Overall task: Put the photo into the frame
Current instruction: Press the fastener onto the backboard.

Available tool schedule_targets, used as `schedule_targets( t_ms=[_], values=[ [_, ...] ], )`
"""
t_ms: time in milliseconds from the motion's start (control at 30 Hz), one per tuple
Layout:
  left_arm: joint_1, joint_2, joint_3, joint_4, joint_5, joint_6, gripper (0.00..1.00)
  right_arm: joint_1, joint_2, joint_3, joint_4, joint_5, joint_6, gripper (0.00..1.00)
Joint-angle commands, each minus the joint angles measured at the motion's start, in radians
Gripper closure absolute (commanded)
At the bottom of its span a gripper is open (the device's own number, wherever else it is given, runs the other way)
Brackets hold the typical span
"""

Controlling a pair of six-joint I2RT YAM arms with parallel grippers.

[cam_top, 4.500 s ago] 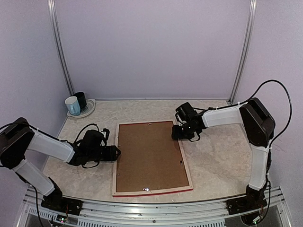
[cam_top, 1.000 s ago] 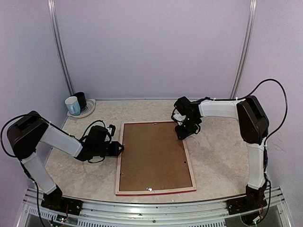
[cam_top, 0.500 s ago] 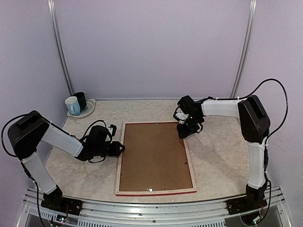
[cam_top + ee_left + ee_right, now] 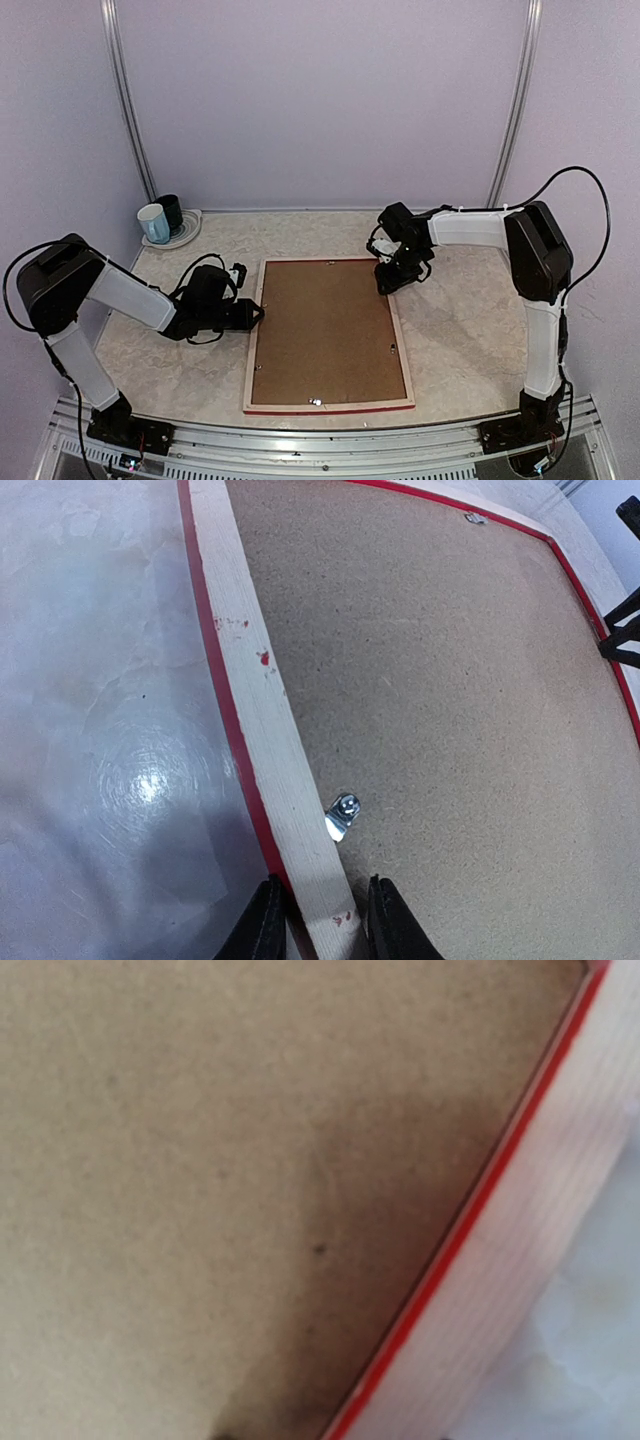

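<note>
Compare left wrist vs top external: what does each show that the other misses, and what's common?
Left wrist only: the left gripper straddling the left rail of the frame, red paint specks on the pale wood, and a metal clip beside the grip. Top external only: the frame's whole outline, both arms in full, and two mugs on a plate at the far left. Both: the frame lying face down with the brown backing board up.

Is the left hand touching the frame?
Touching. In the left wrist view the left hand straddles the frame, its fingers pressed against both sides of the wooden rail.
</note>
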Motion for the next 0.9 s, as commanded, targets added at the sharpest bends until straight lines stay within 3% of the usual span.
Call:
schedule_targets(
  t_ms=[0, 500, 867],
  values=[
    [-0.036, 0.066, -0.034, -0.192, 0.114, 0.046, 0.74, 0.005, -0.015, 0.003, -0.047, -0.046, -0.02, 0.58],
    [-0.036, 0.068, -0.033, -0.194, 0.109, 0.044, 0.74, 0.002, -0.004, 0.04, -0.106, -0.075, -0.008, 0.52],
    [-0.036, 0.069, -0.033, -0.195, 0.109, 0.042, 0.74, 0.002, 0.01, 0.056, -0.138, -0.001, 0.003, 0.59]
  ],
)
